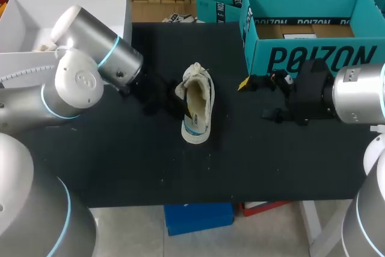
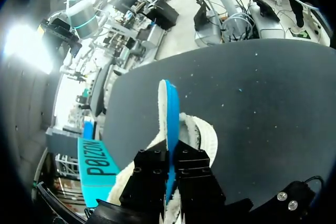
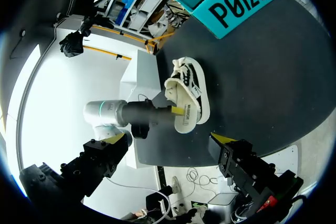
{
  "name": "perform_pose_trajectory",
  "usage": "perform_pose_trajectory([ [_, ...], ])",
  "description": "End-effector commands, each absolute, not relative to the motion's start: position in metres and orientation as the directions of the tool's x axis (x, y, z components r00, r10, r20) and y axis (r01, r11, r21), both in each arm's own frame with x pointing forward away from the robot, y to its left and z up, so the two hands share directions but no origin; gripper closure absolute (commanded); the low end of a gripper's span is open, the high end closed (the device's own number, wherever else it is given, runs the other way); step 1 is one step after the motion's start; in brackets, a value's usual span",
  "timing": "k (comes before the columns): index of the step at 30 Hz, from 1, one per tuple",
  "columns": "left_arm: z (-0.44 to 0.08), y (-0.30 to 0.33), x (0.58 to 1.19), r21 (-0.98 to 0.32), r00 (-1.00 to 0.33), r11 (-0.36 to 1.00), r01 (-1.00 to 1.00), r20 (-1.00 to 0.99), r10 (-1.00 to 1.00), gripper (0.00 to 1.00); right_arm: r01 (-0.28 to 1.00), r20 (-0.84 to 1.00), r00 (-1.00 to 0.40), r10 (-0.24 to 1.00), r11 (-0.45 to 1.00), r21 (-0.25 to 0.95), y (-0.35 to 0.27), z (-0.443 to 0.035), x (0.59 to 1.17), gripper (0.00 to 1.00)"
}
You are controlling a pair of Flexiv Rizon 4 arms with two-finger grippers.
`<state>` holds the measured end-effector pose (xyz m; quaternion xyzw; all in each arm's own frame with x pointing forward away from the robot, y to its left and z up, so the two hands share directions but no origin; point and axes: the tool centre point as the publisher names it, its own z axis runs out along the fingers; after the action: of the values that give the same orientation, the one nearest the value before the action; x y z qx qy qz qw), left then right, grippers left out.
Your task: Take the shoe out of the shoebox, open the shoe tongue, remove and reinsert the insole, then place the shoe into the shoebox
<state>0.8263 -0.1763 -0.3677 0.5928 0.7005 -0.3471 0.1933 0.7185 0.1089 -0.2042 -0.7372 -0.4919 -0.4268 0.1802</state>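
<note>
Left claw (image 2: 170, 153): clamped on the insole (image 2: 169, 114), which stands on edge between its fingers, one face blue, the other white. The shoe (image 1: 197, 111), a white low-top with black side panels and a cream lining, lies on the black counter (image 1: 120, 167) directly under this claw. Right claw (image 3: 170, 139): fingers wide apart, holding nothing. The shoe lies ahead of it, and the open teal shoebox (image 1: 313, 28) is close beside it.

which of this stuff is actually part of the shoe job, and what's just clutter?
Job:
shoe, out on the table
insole, clamped in the left jaws
teal shoebox, open

Clutter:
white box, by the table's far left corner
</note>
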Motion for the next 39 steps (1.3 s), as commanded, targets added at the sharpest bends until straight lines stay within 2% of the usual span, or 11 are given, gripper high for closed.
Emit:
perform_pose_trajectory([
  [1, -0.371, -0.182, 0.833, -0.246, -0.222, 0.07, 0.967, -0.67, 0.708, 1.0, 0.879, 0.807, 0.152, 0.571, -0.451, 0.154, 0.109, -0.205, 0.719, 0.0],
  [23, -0.379, -0.177, 0.86, -0.209, -0.246, 0.143, 0.967, -0.639, 0.729, 1.0, 0.879, 0.807, 0.152, 0.571, -0.451, 0.154, 0.109, -0.205, 0.719, 0.0],
  [39, -0.366, -0.182, 0.834, -0.217, -0.214, 0.09, 0.972, -0.66, 0.721, 1.0, 0.879, 0.807, 0.152, 0.571, -0.451, 0.154, 0.109, -0.205, 0.719, 0.0],
])
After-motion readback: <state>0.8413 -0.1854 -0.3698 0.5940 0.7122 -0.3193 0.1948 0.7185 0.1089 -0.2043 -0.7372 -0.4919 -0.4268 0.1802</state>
